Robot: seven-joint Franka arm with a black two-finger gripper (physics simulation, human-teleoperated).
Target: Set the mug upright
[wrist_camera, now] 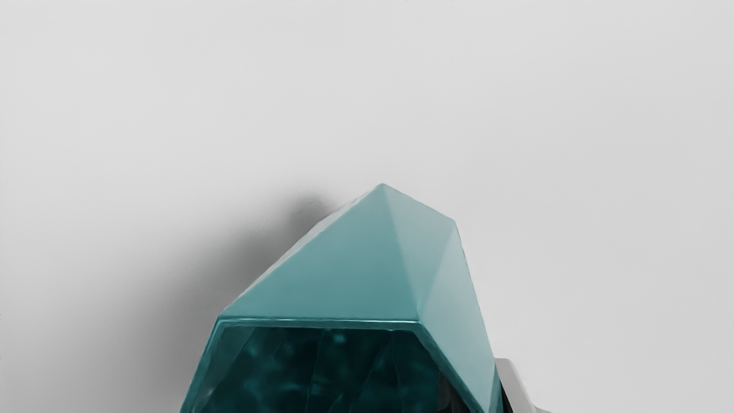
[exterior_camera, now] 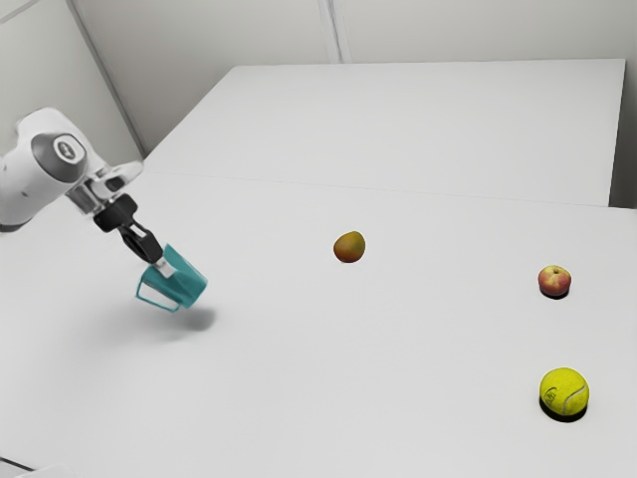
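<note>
One teal mug (exterior_camera: 183,283) is hanging tilted from the gripper (exterior_camera: 163,267), just clear of the table (exterior_camera: 398,378), its shadow (exterior_camera: 200,319) lying apart beneath it. The fingers are pinching the wall near the rim (wrist_camera: 321,319), one apparently reaching inside. Critical relation: the long axis is slanting, with the mouth facing up toward the gripper and the base pointing down toward the exterior view's right. The handle (exterior_camera: 157,305) is facing the underside. The coming move is likely requiring rotation until the base is facing straight down, then lowering; slippage at the wall is posing a risk.
</note>
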